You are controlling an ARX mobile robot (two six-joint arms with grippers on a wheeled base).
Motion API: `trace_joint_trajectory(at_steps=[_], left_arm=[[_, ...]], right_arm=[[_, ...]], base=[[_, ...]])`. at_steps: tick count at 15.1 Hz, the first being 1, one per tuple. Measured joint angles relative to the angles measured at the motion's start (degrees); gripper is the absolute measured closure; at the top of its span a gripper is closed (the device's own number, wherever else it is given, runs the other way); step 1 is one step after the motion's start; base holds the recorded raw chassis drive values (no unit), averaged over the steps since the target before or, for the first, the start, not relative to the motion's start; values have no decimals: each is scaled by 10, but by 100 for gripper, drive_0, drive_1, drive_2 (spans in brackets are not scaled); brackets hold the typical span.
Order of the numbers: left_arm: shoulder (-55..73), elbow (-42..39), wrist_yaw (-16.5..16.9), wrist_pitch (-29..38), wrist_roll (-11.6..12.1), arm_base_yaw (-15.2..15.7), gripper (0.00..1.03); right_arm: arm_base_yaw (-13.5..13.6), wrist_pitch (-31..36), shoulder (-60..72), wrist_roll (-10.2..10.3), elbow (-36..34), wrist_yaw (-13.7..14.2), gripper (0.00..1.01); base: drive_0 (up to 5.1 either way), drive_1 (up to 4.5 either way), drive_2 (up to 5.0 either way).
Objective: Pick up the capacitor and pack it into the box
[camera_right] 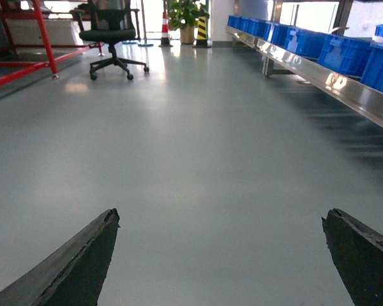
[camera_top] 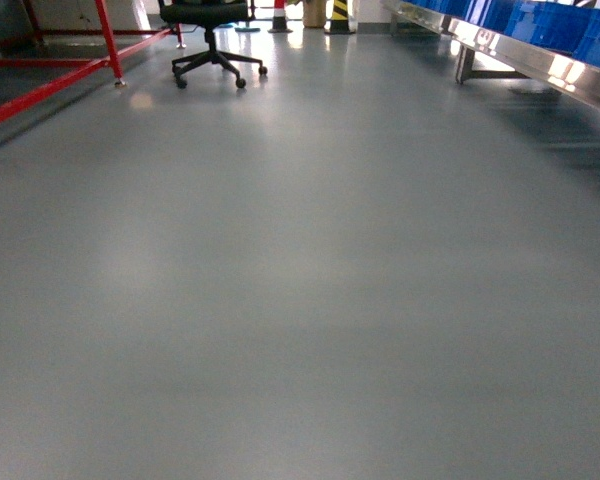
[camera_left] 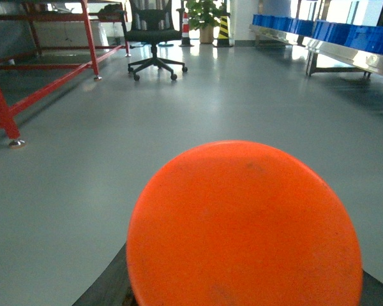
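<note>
The capacitor (camera_left: 244,226) fills the lower half of the left wrist view, its flat orange-red round top facing the camera, with the dark fingers (camera_left: 105,290) of the left gripper (camera_left: 242,299) showing only at its lower edges, closed around it. The right gripper (camera_right: 220,255) has its two dark fingers (camera_right: 76,264) spread wide apart with nothing between them, over the grey floor (camera_top: 300,300). Farther off stand a black office chair (camera_top: 212,40), a red metal frame (camera_top: 70,60) and blue bins (camera_right: 319,48) along a steel rail.

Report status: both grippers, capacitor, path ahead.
Left gripper shut on capacitor. Right gripper open, empty. Box not in view. Open floor ahead; office chair far off left.
</note>
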Motion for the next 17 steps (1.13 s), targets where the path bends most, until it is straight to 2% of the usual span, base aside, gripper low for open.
trace_joint_trajectory(at_steps=[17], left_arm=[[0,0,0,0,0,0,59]], right_arm=[[0,0,0,0,0,0,3]], base=[[-502,242,242]])
